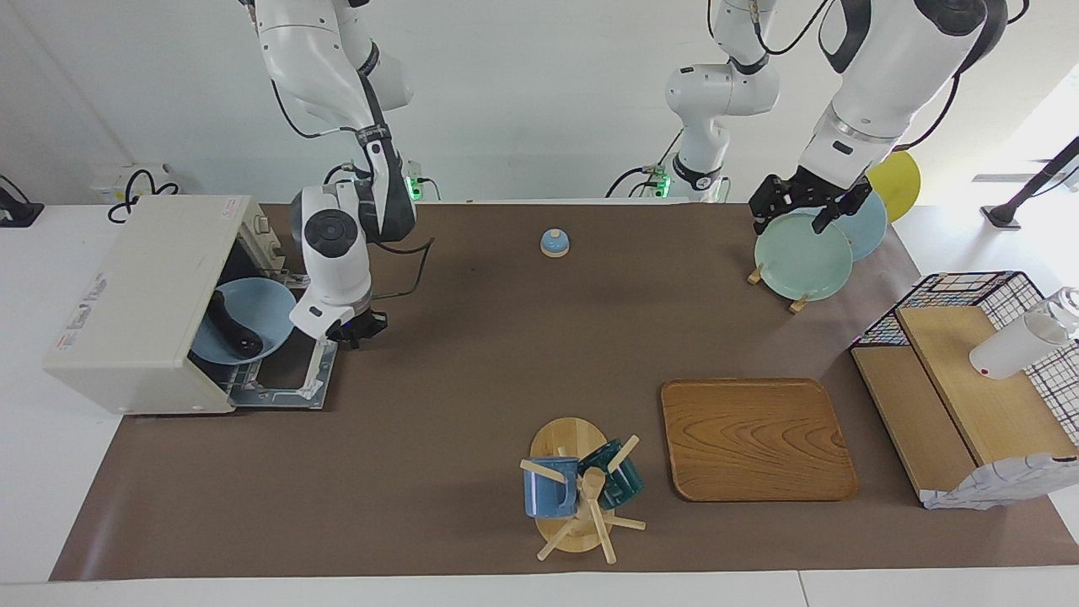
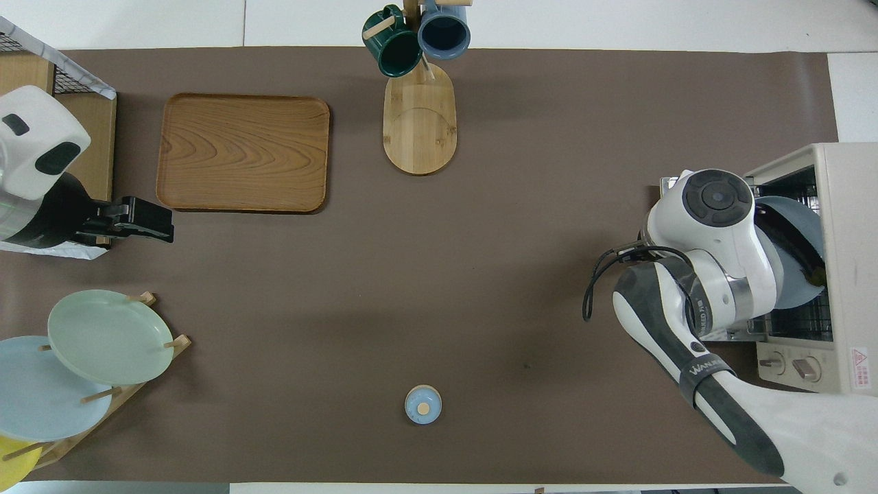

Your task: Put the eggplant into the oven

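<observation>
Eggplant (image 1: 229, 324): slender, glossy purple-black, lying in a pale blue bowl (image 1: 261, 314) that sits tilted in the mouth of the oven (image 1: 139, 299). Oven: boxy, cream-white, matte, door (image 1: 282, 384) folded down flat, at the table's 9 o'clock in the facing view. Right gripper (image 1: 358, 327): fingertips closed, empty, at the lowered door's outer edge. Left gripper (image 1: 801, 211): black fingers spread wide, holding nothing, waiting high between the wood-grain tray and the mint-green plate (image 1: 801, 257) in a wooden rack at 2 o'clock. Rectangular wood-grain tray (image 1: 754, 438) and mug tree (image 1: 582, 497) lie toward 5 and 6 o'clock; a round blue bell (image 1: 554, 243) at 12.
</observation>
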Robot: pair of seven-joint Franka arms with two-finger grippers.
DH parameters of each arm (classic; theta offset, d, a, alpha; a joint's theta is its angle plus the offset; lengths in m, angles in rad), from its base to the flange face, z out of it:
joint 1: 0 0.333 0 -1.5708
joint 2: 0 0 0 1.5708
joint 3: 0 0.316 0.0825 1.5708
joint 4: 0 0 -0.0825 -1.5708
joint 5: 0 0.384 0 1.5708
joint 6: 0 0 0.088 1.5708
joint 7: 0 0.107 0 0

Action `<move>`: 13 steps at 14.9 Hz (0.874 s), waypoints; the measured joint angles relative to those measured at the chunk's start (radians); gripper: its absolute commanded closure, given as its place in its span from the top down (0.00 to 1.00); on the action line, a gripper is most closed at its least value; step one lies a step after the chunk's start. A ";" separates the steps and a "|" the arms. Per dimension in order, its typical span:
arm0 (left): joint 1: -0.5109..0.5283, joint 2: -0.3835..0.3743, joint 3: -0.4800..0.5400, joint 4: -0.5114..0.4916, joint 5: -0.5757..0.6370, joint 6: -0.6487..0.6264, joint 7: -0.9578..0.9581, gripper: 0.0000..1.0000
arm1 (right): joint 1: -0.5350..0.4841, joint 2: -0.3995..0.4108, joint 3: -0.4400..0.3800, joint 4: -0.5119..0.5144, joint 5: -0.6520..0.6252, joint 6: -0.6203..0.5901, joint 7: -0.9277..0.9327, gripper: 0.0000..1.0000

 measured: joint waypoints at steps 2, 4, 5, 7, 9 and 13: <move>0.000 0.000 0.000 0.000 0.000 0.000 0.000 1.00 | 0.000 0.004 0.000 -0.004 -0.023 0.000 0.000 0.00; 0.000 0.000 0.000 0.000 0.000 0.000 0.000 1.00 | 0.000 0.004 -0.001 -0.006 -0.073 -0.001 0.000 0.00; 0.000 0.000 0.000 0.000 0.000 0.000 0.000 1.00 | 0.000 0.004 -0.002 -0.006 -0.103 -0.003 0.000 0.00; 0.000 0.000 0.000 0.000 0.000 0.000 0.000 1.00 | 0.001 0.004 0.001 -0.004 -0.134 -0.010 0.000 0.00; 0.000 0.000 0.000 0.000 0.000 0.000 0.000 1.00 | 0.002 0.004 0.006 0.014 -0.139 -0.046 -0.002 0.00; 0.000 0.000 0.000 0.000 0.000 0.000 0.000 1.00 | 0.004 -0.021 0.014 0.121 -0.136 -0.236 -0.082 0.00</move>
